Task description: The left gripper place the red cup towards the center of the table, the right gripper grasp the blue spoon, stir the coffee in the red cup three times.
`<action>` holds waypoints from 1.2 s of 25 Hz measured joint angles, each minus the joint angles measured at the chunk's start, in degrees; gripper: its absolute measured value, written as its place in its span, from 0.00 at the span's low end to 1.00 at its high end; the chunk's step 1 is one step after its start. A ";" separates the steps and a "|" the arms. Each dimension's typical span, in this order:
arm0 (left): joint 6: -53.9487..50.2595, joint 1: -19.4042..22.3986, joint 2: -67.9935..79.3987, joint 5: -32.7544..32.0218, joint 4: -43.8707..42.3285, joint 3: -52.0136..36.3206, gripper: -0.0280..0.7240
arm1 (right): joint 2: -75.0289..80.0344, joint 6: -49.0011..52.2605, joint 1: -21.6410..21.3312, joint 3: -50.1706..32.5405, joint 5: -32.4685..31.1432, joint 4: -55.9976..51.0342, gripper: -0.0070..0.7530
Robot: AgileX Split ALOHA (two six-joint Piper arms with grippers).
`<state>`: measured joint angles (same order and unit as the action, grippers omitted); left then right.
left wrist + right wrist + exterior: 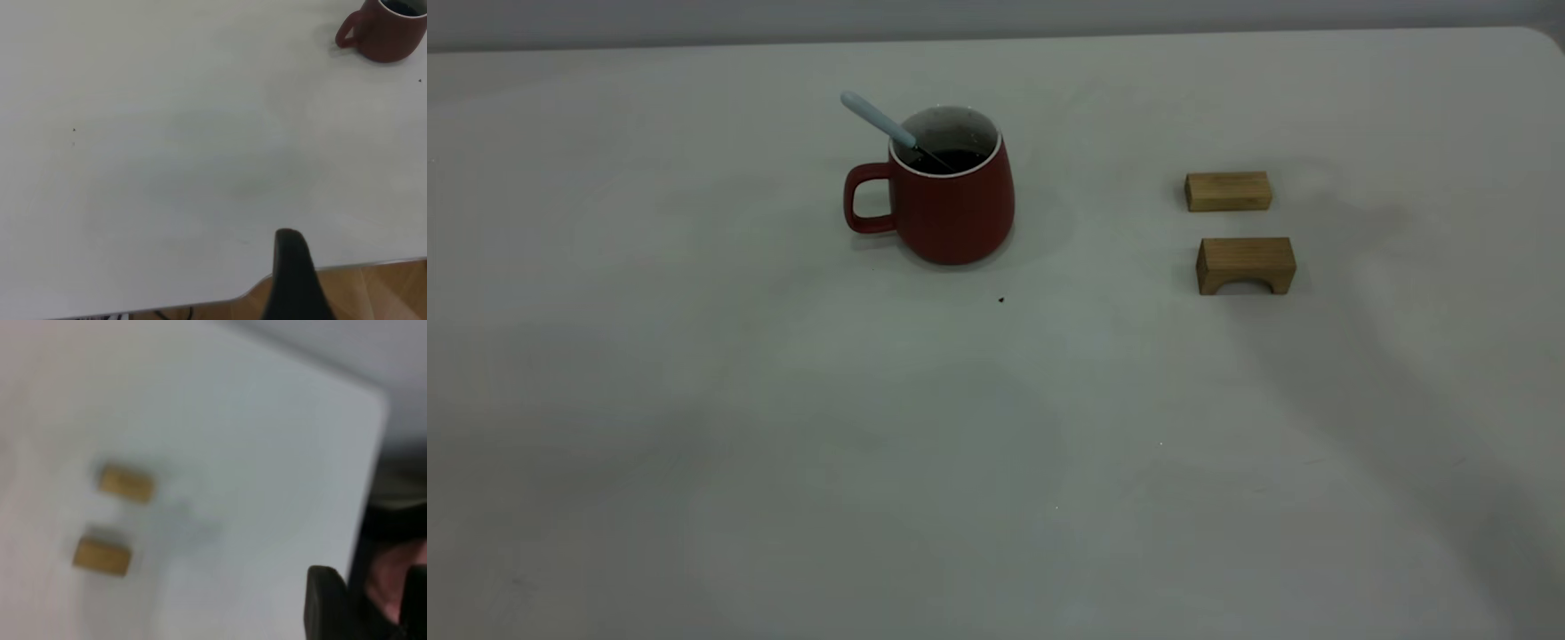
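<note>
The red cup [951, 209] stands upright near the middle of the table [783, 427], its handle pointing to the exterior view's left. Dark coffee [958, 161] fills it. The blue spoon [876, 120] leans inside the cup, with its pale handle sticking up over the rim on the handle side. Neither gripper shows in the exterior view. My left gripper [293, 270] hangs over the table's near edge, far from the red cup [390, 33]. My right gripper [372, 600] is open and holds nothing, off the table's rounded corner.
Two small wooden blocks lie to the right of the cup: a plain one [1227, 191] and an arched one [1245, 265]. The right wrist view also shows the plain block [127, 483] and the arched block [101, 557]. A tiny dark speck [1000, 300] sits in front of the cup.
</note>
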<state>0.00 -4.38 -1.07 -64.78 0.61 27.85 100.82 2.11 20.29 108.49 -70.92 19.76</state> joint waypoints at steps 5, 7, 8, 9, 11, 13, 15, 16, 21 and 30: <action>0.00 0.00 0.00 0.00 0.00 0.00 0.77 | -14.82 2.43 -0.44 0.00 0.00 -2.46 0.32; 0.00 0.00 0.00 0.00 0.00 0.00 0.77 | -21.40 2.49 -0.50 0.00 0.00 -4.70 0.32; 0.00 0.00 0.00 0.00 0.00 0.00 0.77 | -25.04 2.49 -0.50 0.00 0.00 -5.33 0.32; 0.00 0.00 0.00 0.00 0.00 0.00 0.77 | -28.56 2.49 -0.50 0.00 0.00 -5.46 0.32; 0.00 0.00 0.00 0.00 0.00 0.00 0.77 | -34.35 2.49 -1.26 0.00 0.00 -5.43 0.32; 0.00 0.00 0.00 0.00 0.00 0.00 0.77 | -39.94 2.49 -3.69 -1.62 0.00 -5.09 0.32; 0.00 0.00 0.00 0.00 0.00 0.00 0.77 | -44.77 2.49 -7.47 -5.59 0.00 -4.88 0.32; 0.00 0.00 0.00 0.00 0.00 0.00 0.77 | -47.43 2.54 -9.61 -8.66 0.00 -4.81 0.32; 0.00 0.00 0.00 0.00 0.00 0.00 0.77 | -63.77 3.58 -15.33 -27.49 0.00 -5.06 0.32; 0.00 0.00 0.00 0.00 0.00 0.00 0.77 | -91.05 6.63 -15.85 -65.75 5.57 -10.89 0.32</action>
<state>0.00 -4.38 -1.07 -64.78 0.61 27.85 9.77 8.74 4.44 42.74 -65.35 8.87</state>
